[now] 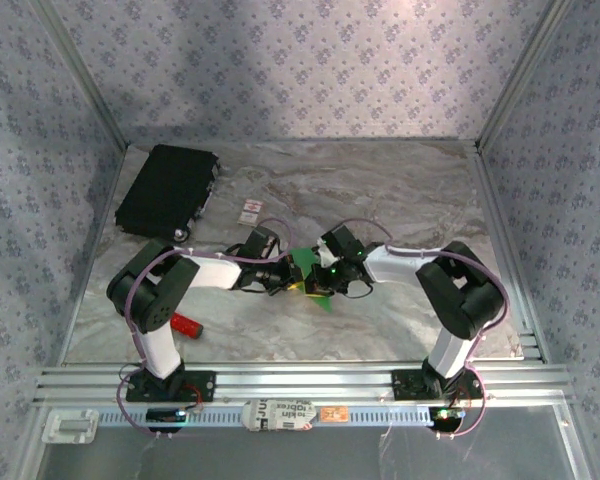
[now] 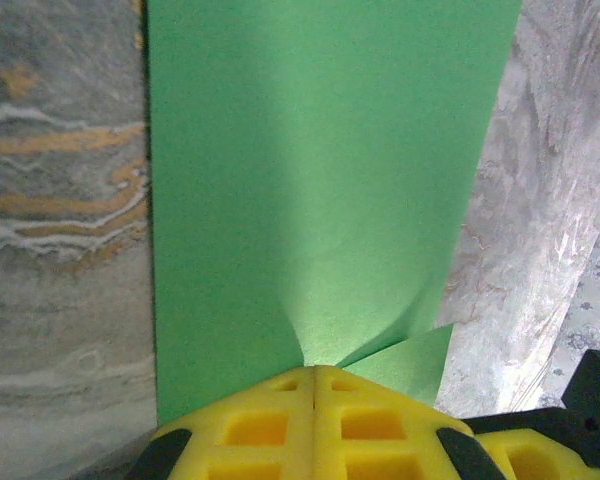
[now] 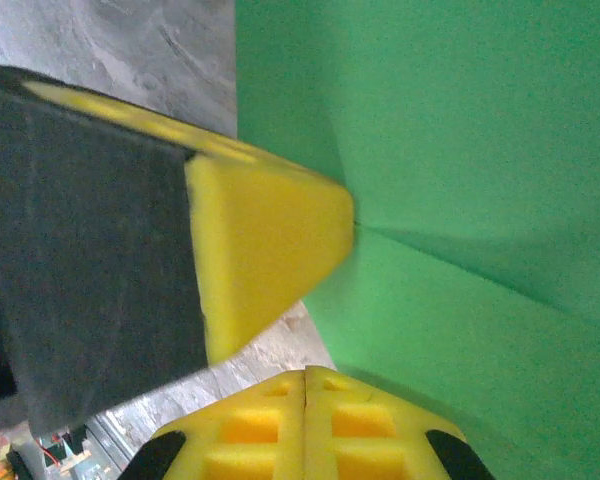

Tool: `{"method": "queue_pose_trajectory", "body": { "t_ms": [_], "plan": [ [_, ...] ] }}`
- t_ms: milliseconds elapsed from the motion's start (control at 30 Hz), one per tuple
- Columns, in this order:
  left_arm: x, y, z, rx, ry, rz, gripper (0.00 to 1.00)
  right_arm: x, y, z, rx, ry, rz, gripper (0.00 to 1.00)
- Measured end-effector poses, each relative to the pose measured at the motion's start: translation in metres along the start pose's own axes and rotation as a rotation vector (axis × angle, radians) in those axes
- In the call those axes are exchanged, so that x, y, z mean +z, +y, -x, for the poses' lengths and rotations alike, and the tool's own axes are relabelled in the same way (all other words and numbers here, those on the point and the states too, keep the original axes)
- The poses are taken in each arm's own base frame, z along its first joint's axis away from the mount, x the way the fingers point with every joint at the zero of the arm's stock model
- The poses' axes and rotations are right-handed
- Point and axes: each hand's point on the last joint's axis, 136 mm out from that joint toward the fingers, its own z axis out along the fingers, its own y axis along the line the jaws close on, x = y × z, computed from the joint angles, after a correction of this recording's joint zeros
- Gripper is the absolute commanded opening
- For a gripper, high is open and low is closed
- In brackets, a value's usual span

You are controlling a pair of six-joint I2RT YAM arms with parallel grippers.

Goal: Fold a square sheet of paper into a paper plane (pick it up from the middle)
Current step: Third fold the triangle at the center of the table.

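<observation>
The big grey tabletop [image 1: 400, 190] looks like stone. On its far left lies a black case [image 1: 168, 190]. Two arms reach in from the near edge and meet in the middle.

The square sheet of paper [image 1: 308, 266] sits there, between the two hands. It is bright green and bent along a fold.

The left hand [image 2: 313, 372] is closed. Its yellow fingers [image 2: 260, 425] pinch the near edge of the paper [image 2: 320, 180], and small folds spread out from that spot. The paper goes away from this hand, over the tabletop.

The right hand [image 3: 307, 375] is closed too, with its fingers pressed together right at the paper's edge. I cannot tell if paper is caught in them. One left finger [image 3: 265, 250] touches the paper [image 3: 460, 150] just beside it.

A red tool [image 1: 185, 325] lies near the left arm. A small white card [image 1: 250, 211] lies just right of the case.
</observation>
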Motion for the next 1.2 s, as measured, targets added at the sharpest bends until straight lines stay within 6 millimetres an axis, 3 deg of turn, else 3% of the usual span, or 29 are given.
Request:
{"method": "queue_pose_trajectory", "body": {
  "t_ms": [267,1200],
  "plan": [
    [0.001,-0.001,0.0,0.001,0.003,-0.006,0.0,0.009,-0.007,-0.002,0.002,0.002,-0.022,0.03],
    [0.002,-0.002,0.0,0.013,0.006,-0.025,0.0,-0.026,-0.043,-0.052,-0.015,-0.016,0.014,0.06]
  ]
}}
